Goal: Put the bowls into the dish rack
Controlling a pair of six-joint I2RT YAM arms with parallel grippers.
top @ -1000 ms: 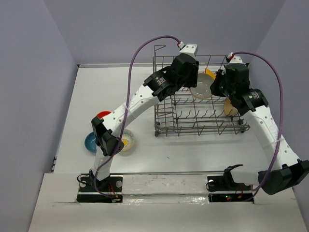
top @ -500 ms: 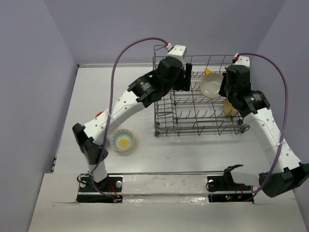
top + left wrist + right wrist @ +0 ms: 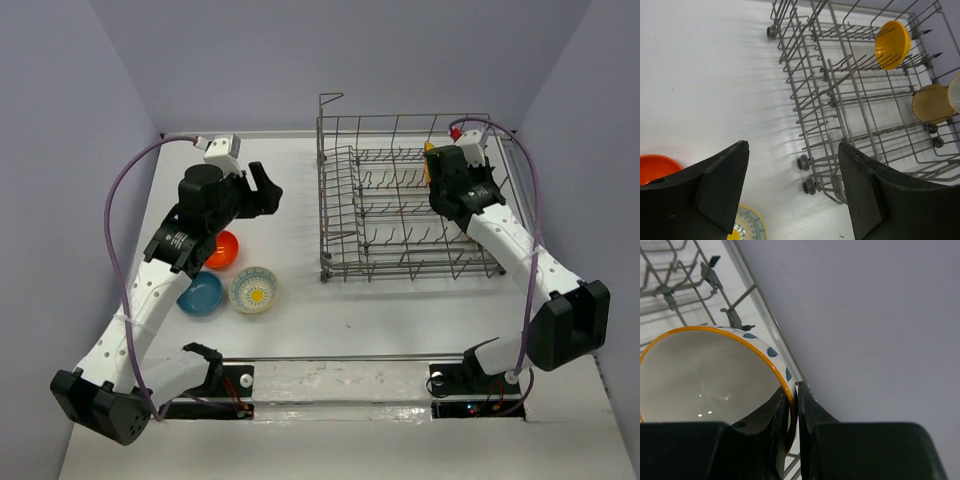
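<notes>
The grey wire dish rack [image 3: 400, 215] stands at the back right of the table. In the left wrist view the dish rack [image 3: 840, 100] holds a yellow bowl [image 3: 892, 44] and a tan bowl [image 3: 931, 103] on edge. My right gripper [image 3: 440, 185] is at the rack's back right, shut [image 3: 796, 390] on the rim of a white bowl [image 3: 705, 375] with an orange rim. My left gripper [image 3: 262, 190] is open and empty [image 3: 792, 146] above the table left of the rack. The orange-red bowl [image 3: 222, 250], blue bowl [image 3: 200, 293] and flower-pattern bowl [image 3: 255, 290] sit on the table below it.
Purple walls enclose the table on the left, back and right; the right wall [image 3: 865, 315] is close beside my right gripper. The rack's near-left corner has small wheels [image 3: 807, 175]. My arm bases stand at the near edge [image 3: 330, 385].
My left arm has drawn back from the rack to the left, above the table bowls. My right gripper has carried the white bowl toward the rack's back right.
</notes>
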